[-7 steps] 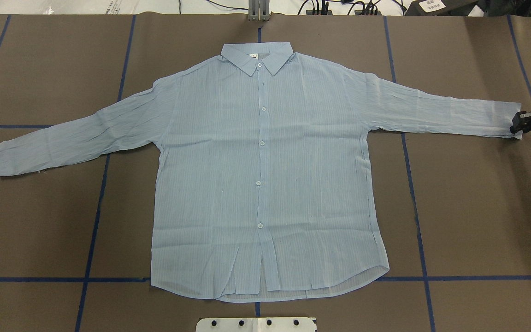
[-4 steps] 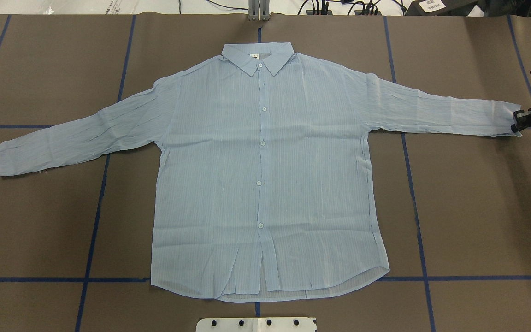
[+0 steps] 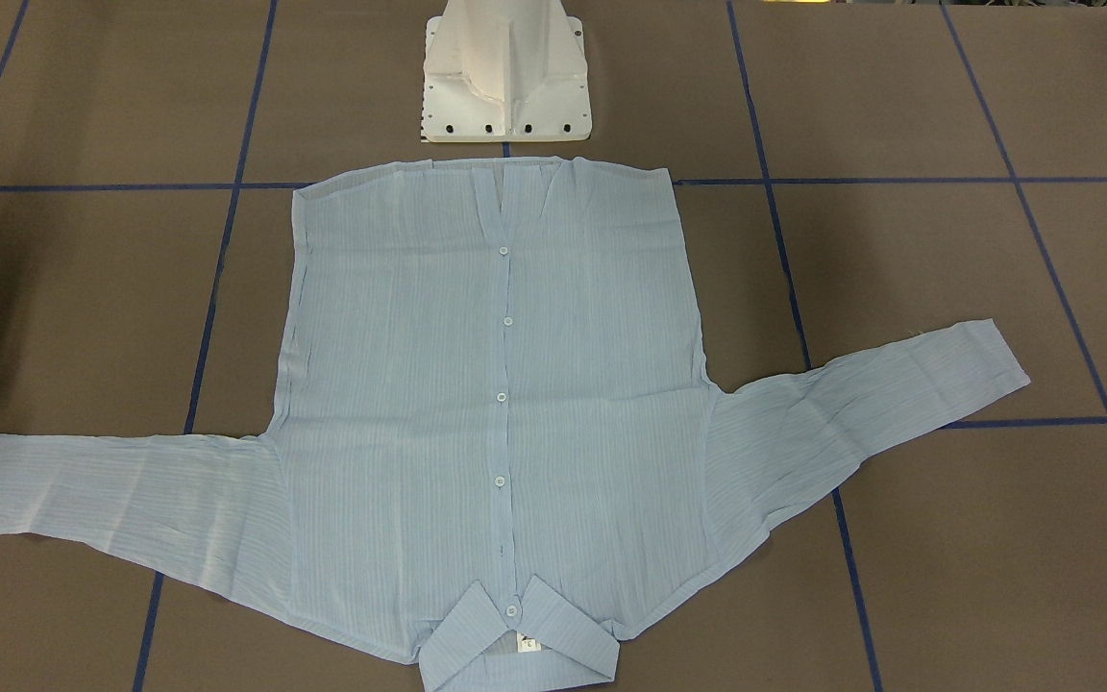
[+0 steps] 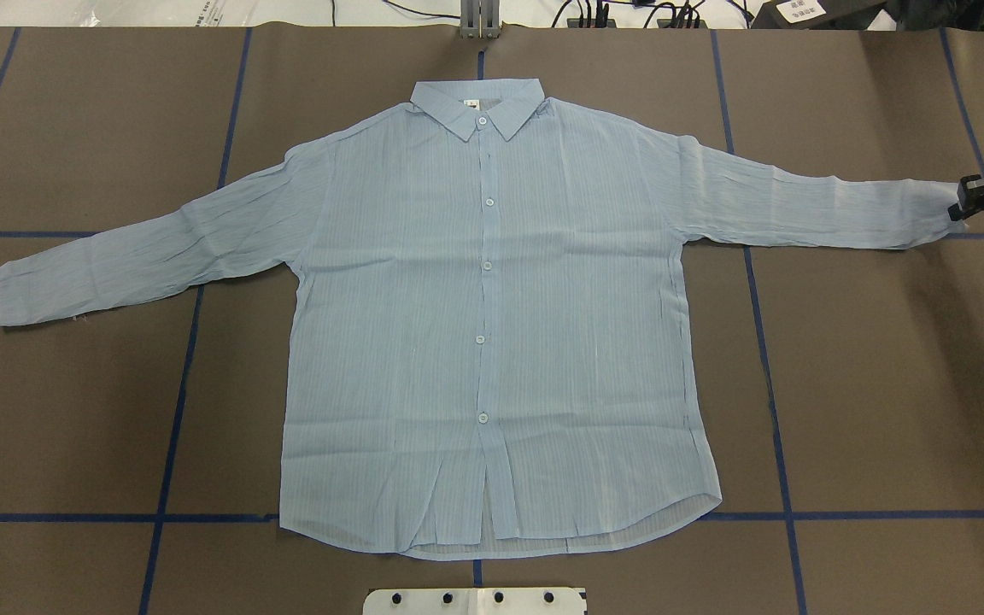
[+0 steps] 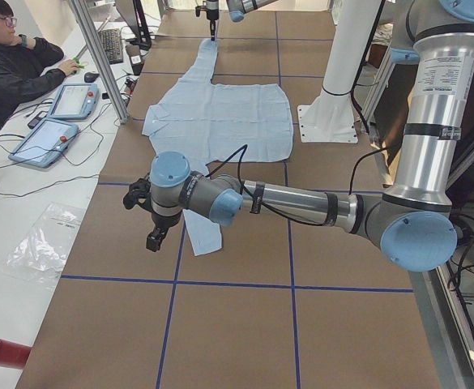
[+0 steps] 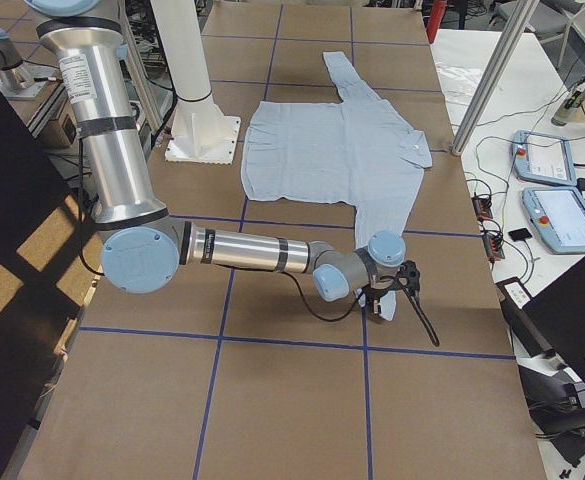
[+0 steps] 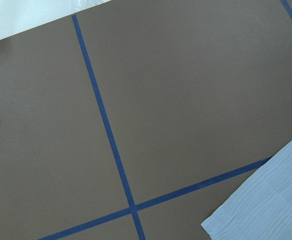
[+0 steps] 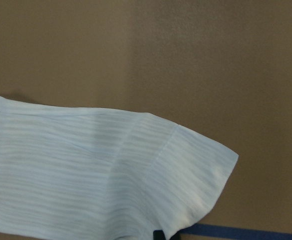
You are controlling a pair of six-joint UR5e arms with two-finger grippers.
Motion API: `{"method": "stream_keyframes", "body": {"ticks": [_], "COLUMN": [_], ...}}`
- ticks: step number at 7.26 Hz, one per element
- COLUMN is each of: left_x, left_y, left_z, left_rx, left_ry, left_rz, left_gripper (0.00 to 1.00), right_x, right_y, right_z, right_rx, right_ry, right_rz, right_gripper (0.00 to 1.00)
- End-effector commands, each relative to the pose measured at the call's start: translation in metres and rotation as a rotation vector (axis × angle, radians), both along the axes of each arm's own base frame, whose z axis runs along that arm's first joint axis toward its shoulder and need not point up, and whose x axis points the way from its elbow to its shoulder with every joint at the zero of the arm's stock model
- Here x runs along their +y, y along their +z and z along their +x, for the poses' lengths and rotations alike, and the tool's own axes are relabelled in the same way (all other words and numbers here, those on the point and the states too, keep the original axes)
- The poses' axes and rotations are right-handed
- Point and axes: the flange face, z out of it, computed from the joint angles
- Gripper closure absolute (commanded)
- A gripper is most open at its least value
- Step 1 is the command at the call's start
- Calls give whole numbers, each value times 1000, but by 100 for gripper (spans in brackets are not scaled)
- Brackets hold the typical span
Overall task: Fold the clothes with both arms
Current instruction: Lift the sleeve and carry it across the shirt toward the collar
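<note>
One shirt (image 4: 492, 342) lies flat and buttoned mid-table (image 4: 885, 384), collar at 12 o'clock, its two sleeves (image 4: 142, 256) reaching toward 9 and 3. There are two grippers. At 3 o'clock the right gripper (image 4: 962, 207) pinches a cuff (image 4: 932, 213). The left gripper (image 5: 151, 240) hovers just beside the other sleeve's end, and I cannot tell how its jaws stand. Since a second ago the right gripper and its cuff have shifted toward 12 o'clock; the rest of the shirt is unchanged.

1. We log the shirt (image 4: 483, 325): light blue, finely striped, buttoned, flat, face-up, both sleeves spread.
2. Right arm (image 6: 242, 250) stretched low; right gripper (image 4: 962, 207) pinches one cuff.
3. Left arm (image 5: 293, 203) stretched out, held high; left gripper (image 5: 151, 241) above and near the other cuff, jaw state unreadable.
</note>
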Motion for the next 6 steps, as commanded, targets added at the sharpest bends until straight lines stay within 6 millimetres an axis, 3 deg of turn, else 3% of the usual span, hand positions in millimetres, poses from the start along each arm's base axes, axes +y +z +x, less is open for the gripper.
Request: {"method": "stream_keyframes", "body": {"ticks": [1, 3, 4, 6], "left_x": [0, 0, 0, 0], "left_y": [0, 0, 0, 5], "left_z": [0, 0, 0, 0], "left_rx": [0, 0, 0, -1], "left_ry": [0, 0, 0, 1], "left_rz": [0, 0, 0, -4], "left_gripper": [1, 1, 1, 1], "right_x": [-11, -35, -50, -58], "right_y": [-93, -183, -241, -353], "right_z": [6, -20, -51, -139], "right_rx": [-49, -137, -198, -290], "right_ry": [12, 7, -6, 18], "right_rz": [92, 160, 168, 88], "right_gripper": [100, 100, 100, 100]}}
